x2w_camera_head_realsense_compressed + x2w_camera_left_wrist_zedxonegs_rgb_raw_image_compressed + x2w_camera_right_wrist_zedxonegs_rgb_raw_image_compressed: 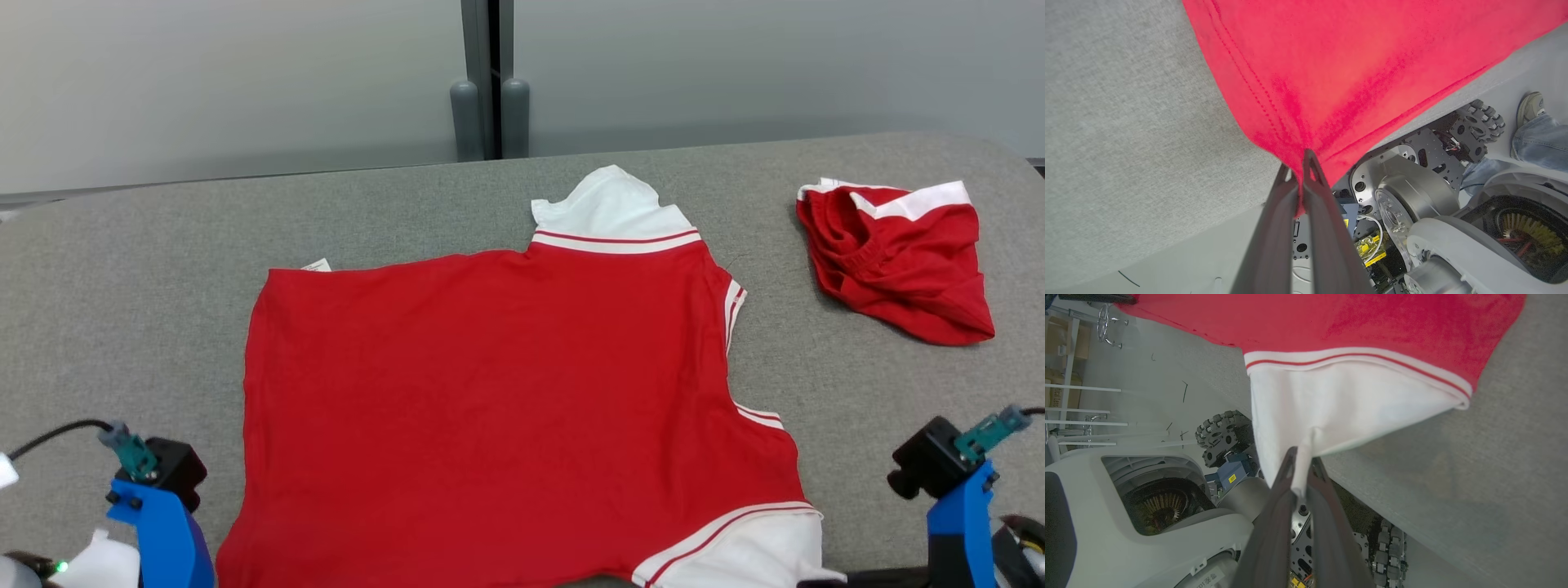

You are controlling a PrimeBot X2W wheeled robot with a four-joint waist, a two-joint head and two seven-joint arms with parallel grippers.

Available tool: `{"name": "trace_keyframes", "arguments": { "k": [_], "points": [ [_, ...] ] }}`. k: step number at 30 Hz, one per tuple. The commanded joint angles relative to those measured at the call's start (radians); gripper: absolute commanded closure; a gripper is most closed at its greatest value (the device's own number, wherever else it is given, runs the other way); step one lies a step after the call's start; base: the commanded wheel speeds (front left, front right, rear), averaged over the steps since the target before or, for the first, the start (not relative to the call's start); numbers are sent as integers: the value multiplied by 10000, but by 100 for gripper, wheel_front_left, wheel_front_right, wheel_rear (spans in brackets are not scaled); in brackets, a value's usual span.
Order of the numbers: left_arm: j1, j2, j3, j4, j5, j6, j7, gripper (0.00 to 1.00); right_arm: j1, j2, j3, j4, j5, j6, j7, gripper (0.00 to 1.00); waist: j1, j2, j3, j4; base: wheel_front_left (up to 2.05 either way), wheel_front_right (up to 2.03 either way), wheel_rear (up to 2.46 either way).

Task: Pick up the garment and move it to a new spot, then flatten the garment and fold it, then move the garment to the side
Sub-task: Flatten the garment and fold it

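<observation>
Counter (122, 286): grey, padded, and it carried everything. Garment (490, 392), a red shirt with white sleeves, lay spread mostly flat across the middle, with its near edge drawn past the counter's near lip.

My read: flatten step in hand. Placement at the new spot looked still under way, fold not started.

Second red piece (898, 261) sat crumpled at far right, well apart, not involved.

Next move, my call: equal pull on both near corners, then lay the near edge down on the counter before letting go. Uneven tension would skew the shirt.

Left fingers (1327, 228) were closed tight on the red hem corner at near left, cloth bunched between the tips. Right fingers (1327, 531) were closed on the white sleeve at near right, fabric drawn to a point in the pinch. Both grips sat at the very edge of the fabric, so slip looked possible.
</observation>
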State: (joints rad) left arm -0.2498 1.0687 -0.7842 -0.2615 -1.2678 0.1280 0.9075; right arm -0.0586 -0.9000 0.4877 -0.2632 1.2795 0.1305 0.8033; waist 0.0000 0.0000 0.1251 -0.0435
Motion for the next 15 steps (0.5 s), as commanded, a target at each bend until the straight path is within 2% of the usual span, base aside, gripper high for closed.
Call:
{"name": "trace_keyframes", "arguments": {
  "k": [1, 7, 15],
  "points": [
    [-304, -19, 111, 72, -48, -37, 78, 100, -174, 128, -204, 32, 41, 5, 230, 100, 0, 0, 66, -4, 0, 0, 0],
    [-1441, -484, 288, 853, -122, -298, 762, 100, -1699, 1161, -982, 972, -288, 5, 1966, 100, 0, 0, 509, 25, 0, 0, 0],
    [-3067, -1456, 243, 2542, -449, -232, 2136, 100, -4566, 3273, -1531, 3706, -1720, 5, 3653, 100, 0, 0, 1091, -16, 0, 0, 0]
  ]
}}
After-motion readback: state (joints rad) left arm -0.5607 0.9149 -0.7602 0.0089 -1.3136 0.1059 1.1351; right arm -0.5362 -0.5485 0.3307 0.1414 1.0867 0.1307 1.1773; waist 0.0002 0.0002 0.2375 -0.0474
